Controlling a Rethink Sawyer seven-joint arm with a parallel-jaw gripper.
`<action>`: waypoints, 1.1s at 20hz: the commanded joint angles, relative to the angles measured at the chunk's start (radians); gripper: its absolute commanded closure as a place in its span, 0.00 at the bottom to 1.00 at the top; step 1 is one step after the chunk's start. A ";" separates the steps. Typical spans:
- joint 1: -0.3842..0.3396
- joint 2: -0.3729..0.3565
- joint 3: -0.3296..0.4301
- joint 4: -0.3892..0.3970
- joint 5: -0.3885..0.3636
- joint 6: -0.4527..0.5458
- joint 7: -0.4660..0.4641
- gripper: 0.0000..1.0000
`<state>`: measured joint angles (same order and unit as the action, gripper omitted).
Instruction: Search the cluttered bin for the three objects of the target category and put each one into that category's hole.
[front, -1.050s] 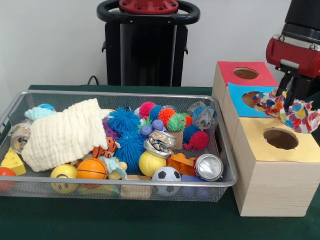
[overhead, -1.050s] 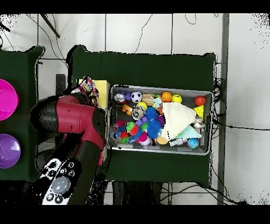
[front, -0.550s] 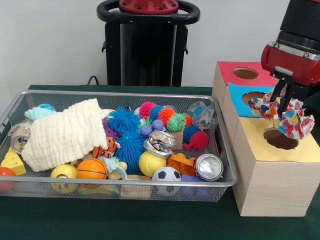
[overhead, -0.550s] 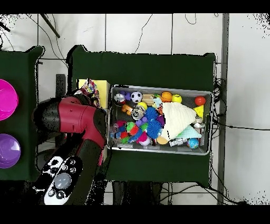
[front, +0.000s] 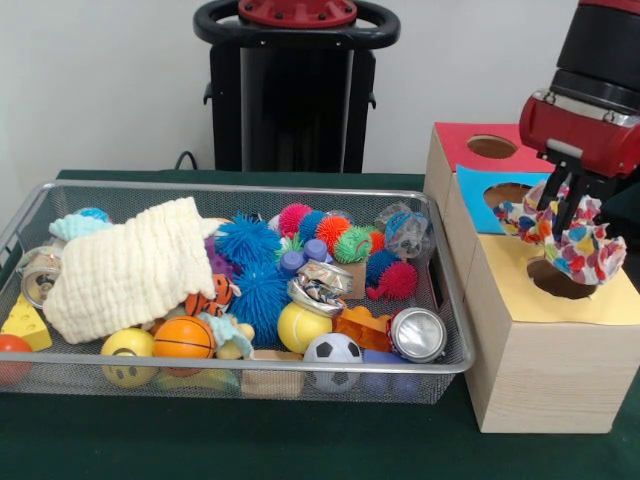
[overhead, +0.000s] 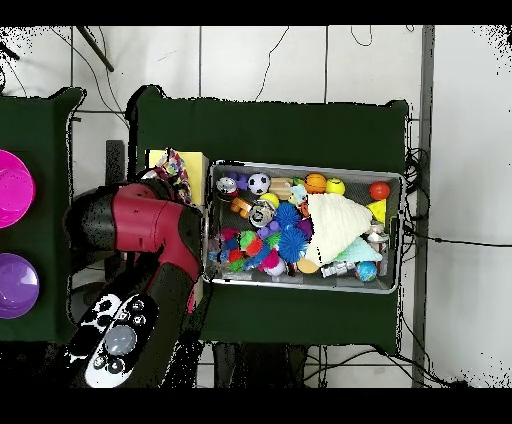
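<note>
— Since a second ago the red and black gripper (front: 560, 205) has barely moved the floppy patchwork cloth printed with coloured hearts (front: 560, 232), still held over the round hole in the yellow-topped wooden box (front: 560, 278); the wire mesh bin (front: 240, 372) looks unchanged.

— What worries you?

— Left to right: the cream waffle-weave cloth (front: 130, 265) lies slumped over the bin's left end, soft and thick — likely one of the same category, and it may hide other things. The spiky rubber balls (front: 260, 270), the smooth soccer ball (front: 332, 350) and the shiny metal can (front: 418, 334) are rigid or springy.

— And at the box?

— Fingers are pinched on the heart cloth's top, so it hangs limp. Part drapes toward the blue-topped box (front: 490, 190). Released now, I judge a fold could catch the cardboard rim and sit half out, since fabric doesn't drop cleanly.
</note>
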<state>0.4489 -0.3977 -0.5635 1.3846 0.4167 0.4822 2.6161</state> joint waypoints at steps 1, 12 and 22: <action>-0.020 0.068 0.134 0.063 0.009 -0.058 0.143 1.00; -0.006 0.101 0.129 0.028 0.031 -0.058 0.171 1.00; 0.015 0.126 0.115 0.002 0.054 -0.048 0.198 1.00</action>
<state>0.4560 -0.3370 -0.5637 1.3837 0.4288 0.4560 2.6161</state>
